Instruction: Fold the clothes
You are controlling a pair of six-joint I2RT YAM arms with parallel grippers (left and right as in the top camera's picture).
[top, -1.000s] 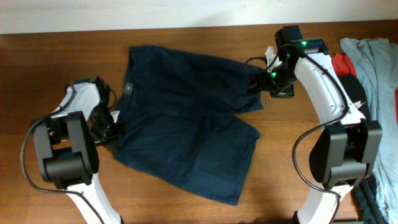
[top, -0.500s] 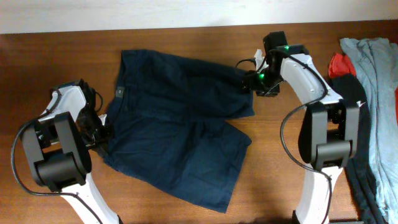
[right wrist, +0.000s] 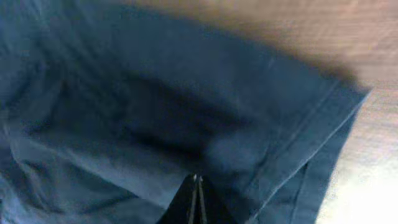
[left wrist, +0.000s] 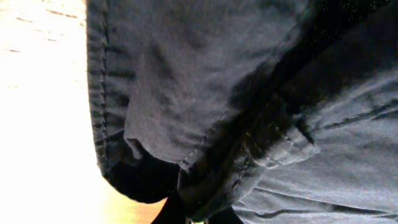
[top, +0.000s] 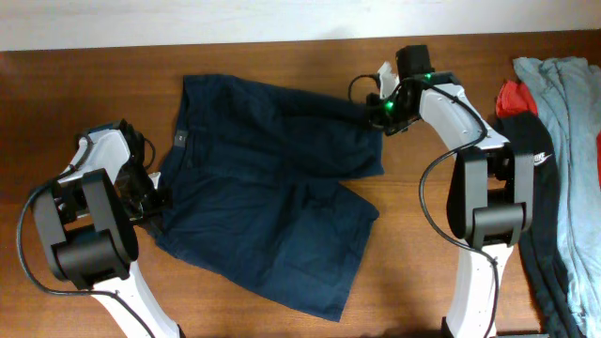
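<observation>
The clothes are dark navy shorts (top: 272, 178) lying flat on the wooden table (top: 84, 84), waistband to the left and legs to the right. My left gripper (top: 155, 199) is at the waistband's lower left corner. In the left wrist view it (left wrist: 198, 214) is shut on bunched waistband cloth (left wrist: 205, 74). My right gripper (top: 374, 115) is at the hem of the upper leg. In the right wrist view its fingertips (right wrist: 197, 180) are pressed together above the blue fabric (right wrist: 124, 124), close to the hem corner.
A pile of other garments lies at the table's right edge: a black one with a white swoosh (top: 535, 150), something red (top: 512, 94) and a light grey shirt (top: 568, 113). Bare wood (top: 413, 263) shows below the right arm.
The shorts and my left gripper slid left a second ago, then stayed put, while my right gripper kept moving. My right gripper's jaws have closed at the upper leg's hem. The left grip is unchanged.
</observation>
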